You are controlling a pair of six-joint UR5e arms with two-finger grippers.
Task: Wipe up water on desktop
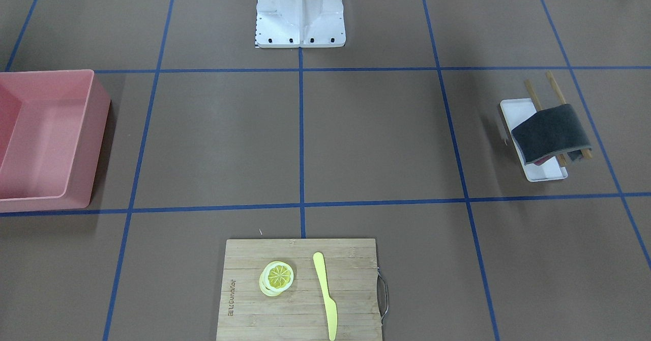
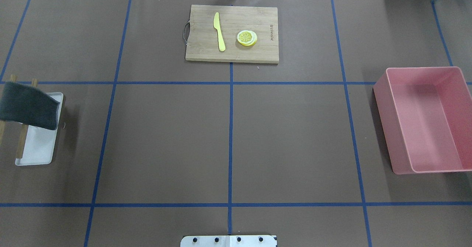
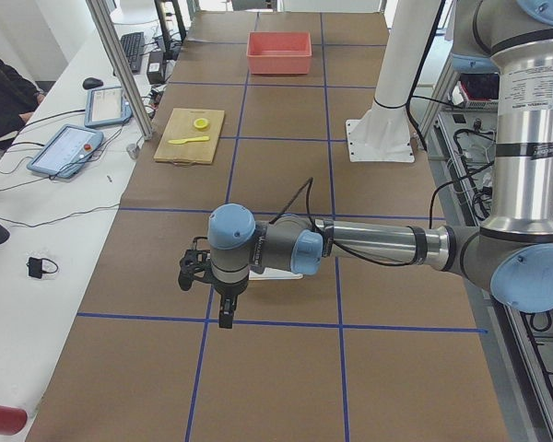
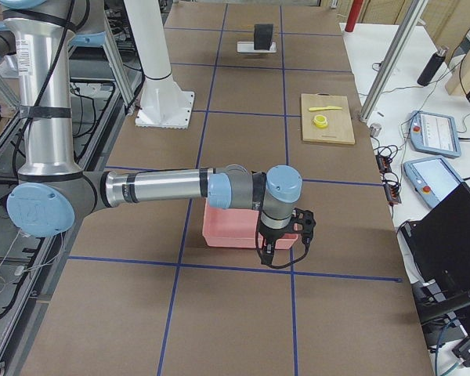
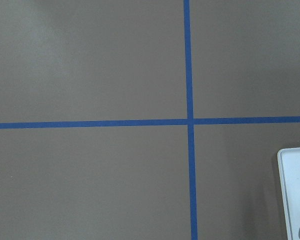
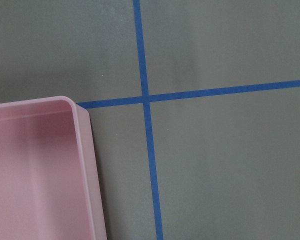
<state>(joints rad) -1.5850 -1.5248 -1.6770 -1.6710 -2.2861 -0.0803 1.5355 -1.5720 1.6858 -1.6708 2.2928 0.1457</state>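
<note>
The desktop [image 2: 166, 140] is matte brown with blue tape lines; I see no water on it in any view. A dark grey cloth [image 2: 27, 106] hangs over a wooden rack on a white tray [image 2: 37, 151] at the left side. My left gripper [image 3: 225, 316] shows only in the exterior left view, pointing down beside that tray; I cannot tell if it is open or shut. My right gripper [image 4: 265, 254] shows only in the exterior right view, above the desktop beside the pink bin [image 4: 227, 229]; I cannot tell its state either.
The pink bin [image 2: 424, 121] stands at the right side. A wooden cutting board [image 2: 232, 33] at the far middle holds a yellow knife [image 2: 219, 31] and lemon slices [image 2: 246, 38]. The robot's white base [image 1: 300, 12] stands at the near middle edge.
</note>
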